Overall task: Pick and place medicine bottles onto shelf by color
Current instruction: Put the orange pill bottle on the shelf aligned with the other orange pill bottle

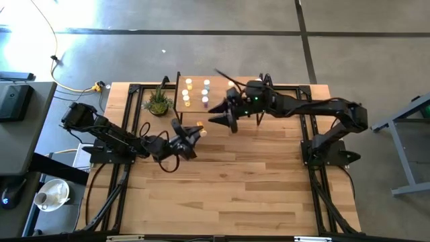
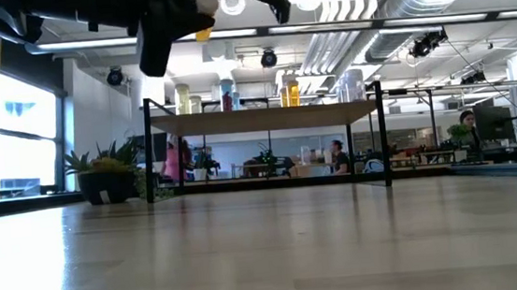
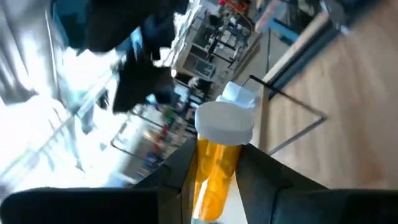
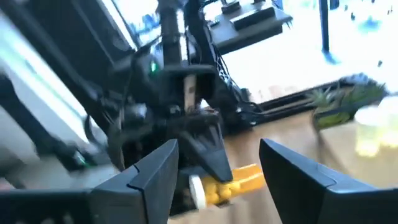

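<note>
Orange plastic shows clearly between the dark fingers of the left gripper (image 3: 214,180), which are closed on the body of an orange medicine bottle (image 3: 214,168) just under its white cap. The grip high on the body leaves the cap end free, which I judge suits setting it down among the others. In the high view this gripper (image 1: 193,134) hangs above the tabletop (image 1: 255,195), in front of the shelf (image 1: 197,102) and apart from it; the low view shows the bottle (image 2: 203,34) carried higher than the shelf board.

The right gripper (image 4: 217,165) has its fingers spread wide with nothing between them. Its own camera looks across at the left arm and the orange bottle lying sideways in that arm's grasp. From above, the right gripper (image 1: 225,119) sits near the middle of the shelf's front edge, close to the left one. Whether it has just released something or is about to receive the bottle cannot be told.

On the shelf stand several capped bottles in two short rows, yellowish ones to one side and pale blue or pinkish ones beside them, so the colour grouping looks begun. A small potted plant (image 1: 158,102) stands on the tabletop beside the shelf's left end. The orange bottle likely belongs with the yellow-orange group.
</note>
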You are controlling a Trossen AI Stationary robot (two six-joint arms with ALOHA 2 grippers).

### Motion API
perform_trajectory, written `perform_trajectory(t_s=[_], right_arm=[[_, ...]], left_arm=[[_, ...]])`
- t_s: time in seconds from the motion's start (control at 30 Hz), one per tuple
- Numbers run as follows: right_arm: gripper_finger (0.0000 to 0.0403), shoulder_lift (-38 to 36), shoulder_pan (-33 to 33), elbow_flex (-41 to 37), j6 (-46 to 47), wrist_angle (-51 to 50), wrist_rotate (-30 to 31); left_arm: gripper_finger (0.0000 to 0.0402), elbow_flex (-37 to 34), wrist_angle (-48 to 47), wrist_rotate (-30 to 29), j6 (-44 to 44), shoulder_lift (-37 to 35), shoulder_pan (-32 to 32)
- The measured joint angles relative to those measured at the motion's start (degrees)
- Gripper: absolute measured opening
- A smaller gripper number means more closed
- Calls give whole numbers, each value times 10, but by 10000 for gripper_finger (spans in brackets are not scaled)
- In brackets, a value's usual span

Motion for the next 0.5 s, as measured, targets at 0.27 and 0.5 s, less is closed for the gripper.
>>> perform_trajectory(t_s=[0.27, 0.5], right_arm=[[211, 1, 33, 0, -267, -47, 24], [211, 30, 86, 0, -421, -49, 103]], left_arm=[[86, 0, 0, -4, -225, 0, 1], [86, 0, 0, -4, -402, 0, 17]])
